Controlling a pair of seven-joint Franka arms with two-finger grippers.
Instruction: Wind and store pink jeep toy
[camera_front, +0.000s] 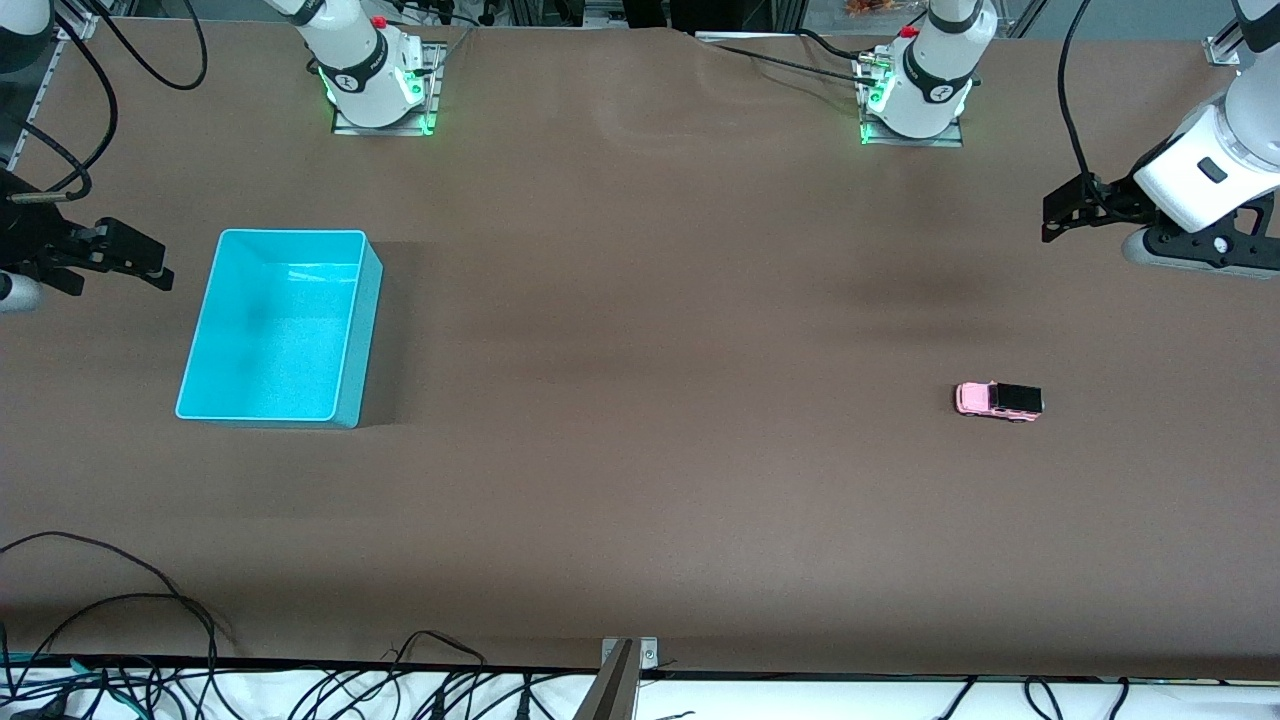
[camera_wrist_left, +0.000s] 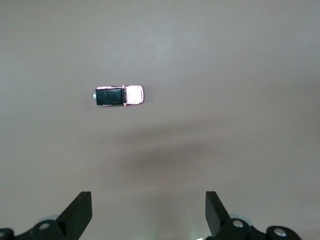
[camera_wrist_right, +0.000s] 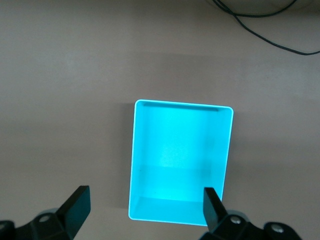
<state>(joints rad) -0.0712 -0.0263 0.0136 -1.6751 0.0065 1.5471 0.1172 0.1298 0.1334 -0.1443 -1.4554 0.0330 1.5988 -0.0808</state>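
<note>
The brown bench (camera_front: 640, 300) carries only two things, and they lie well apart. The larger is the cyan bin (camera_front: 275, 330), an open rectangular tub standing upright toward the right arm's end of the bench, with nothing inside it. The smaller is the pink jeep toy (camera_front: 998, 400), standing on its wheels on the bare bench toward the left arm's end, a little nearer to the front camera than the bin's middle. Its black roof points toward the left arm's end and its pink hood toward the bin.

The left tool (camera_front: 1062, 212) hangs in the air over the bench at the left arm's end, its fingers spread wide with nothing between them. In the left wrist view the jeep (camera_wrist_left: 119, 95) lies well clear of the fingers (camera_wrist_left: 79, 212), untouched.

The right tool (camera_front: 135, 258) hangs over the bench just beside the bin at the right arm's end, likewise spread wide and holding nothing; its wrist view looks down on the bin (camera_wrist_right: 180, 160).
</note>
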